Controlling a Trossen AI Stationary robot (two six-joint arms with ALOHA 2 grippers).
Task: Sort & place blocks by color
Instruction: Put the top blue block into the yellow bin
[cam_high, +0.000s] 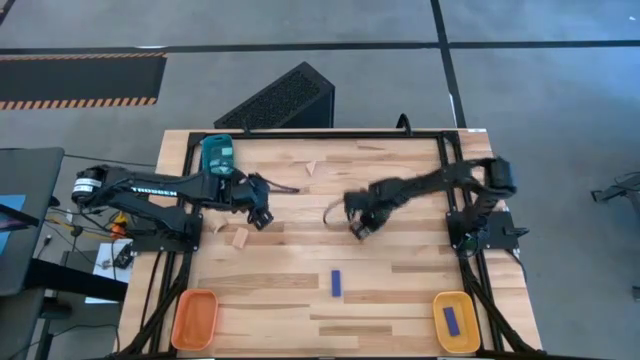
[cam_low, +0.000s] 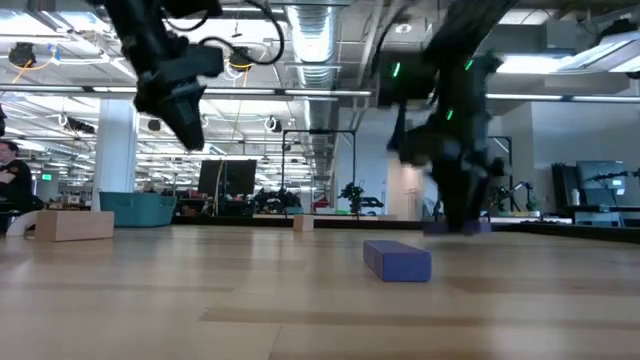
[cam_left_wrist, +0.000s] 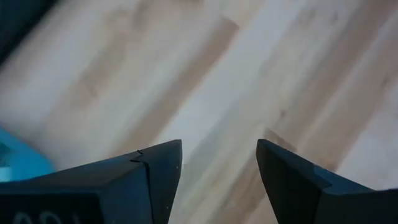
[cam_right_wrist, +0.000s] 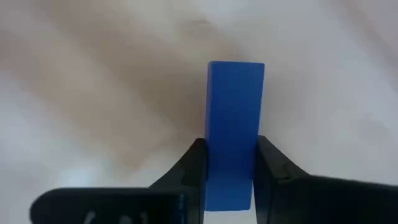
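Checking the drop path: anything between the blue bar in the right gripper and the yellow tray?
Nothing visible. The right gripper is shut on a blue bar near table centre. The yellow tray, already holding one blue bar, sits at the near right corner; bare table lies between. The loose blue bar lies off that line. Left gripper is moving, part open.

Three rounded plastic trays sit on the wooden desk (cam_high: 400, 290): one teal tray (cam_high: 217, 151), one orange tray (cam_high: 194, 319), one yellow tray (cam_high: 455, 321). Three dark blue bar blocks show: one lying loose (cam_high: 337, 283), one in the yellow tray (cam_high: 452, 321), one gripped (cam_right_wrist: 234, 134). At least three pale natural wood pieces (cam_high: 239, 237) are scattered about.
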